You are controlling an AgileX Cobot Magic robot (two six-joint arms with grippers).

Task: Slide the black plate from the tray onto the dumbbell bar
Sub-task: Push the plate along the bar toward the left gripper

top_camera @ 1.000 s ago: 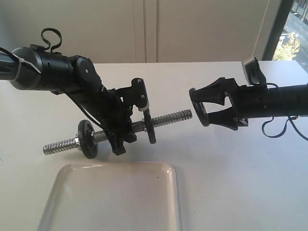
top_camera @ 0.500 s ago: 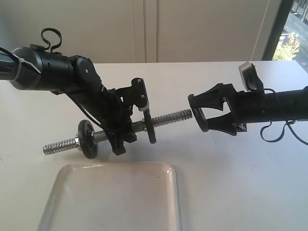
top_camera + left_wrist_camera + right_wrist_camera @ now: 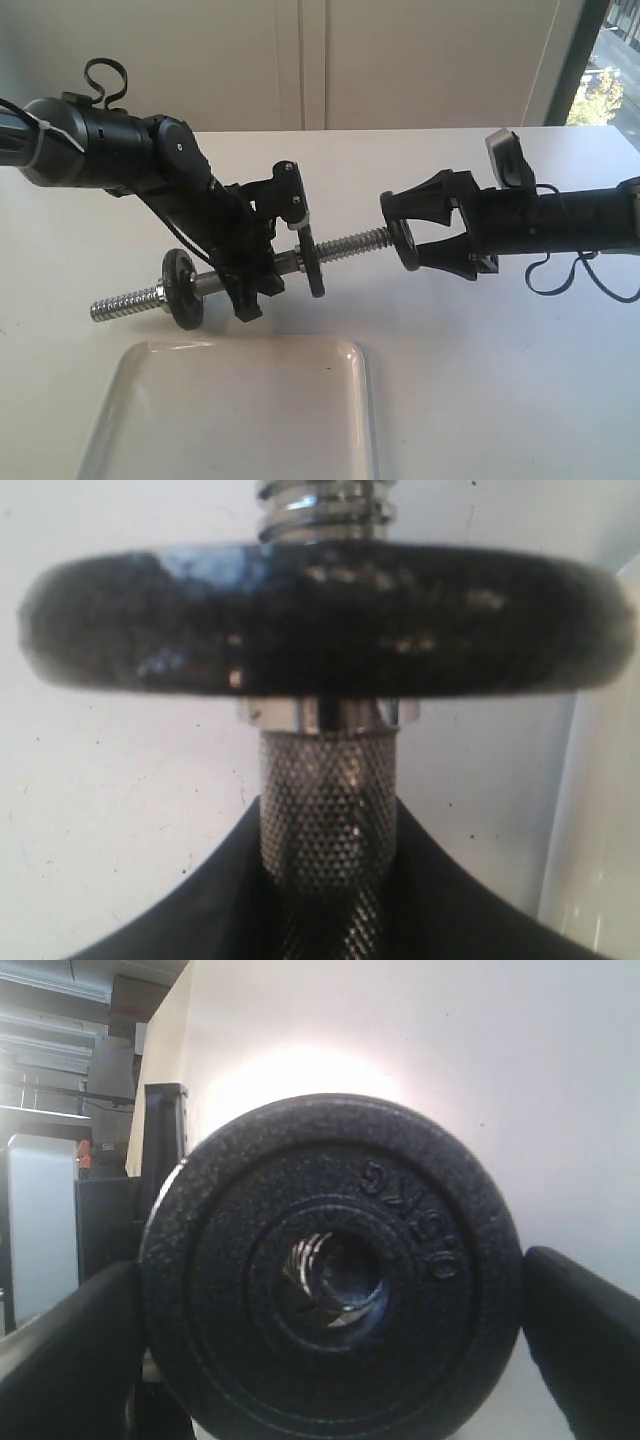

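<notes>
My left gripper (image 3: 250, 280) is shut on the knurled middle of the chrome dumbbell bar (image 3: 345, 245), holding it off the table, its right end higher. The bar (image 3: 328, 820) carries one black disc (image 3: 183, 289) near its left end and another (image 3: 312, 262) right of my grip; the left wrist view shows a disc (image 3: 320, 620) edge-on. My right gripper (image 3: 405, 232) is shut on the black plate (image 3: 404, 243), held upright at the bar's right threaded tip. In the right wrist view the plate (image 3: 200, 1290) fills the frame and the bar's threads (image 3: 318, 1260) show inside its centre hole.
The glossy white tray (image 3: 240, 410) lies on the white table (image 3: 500, 380) at the front, below the bar, with nothing in it. A window strip shows at the far right.
My right gripper has carried the black plate leftward, from a gap beyond the bar's end until the threaded tip sits in its hole. The left arm and bar have stayed still.
</notes>
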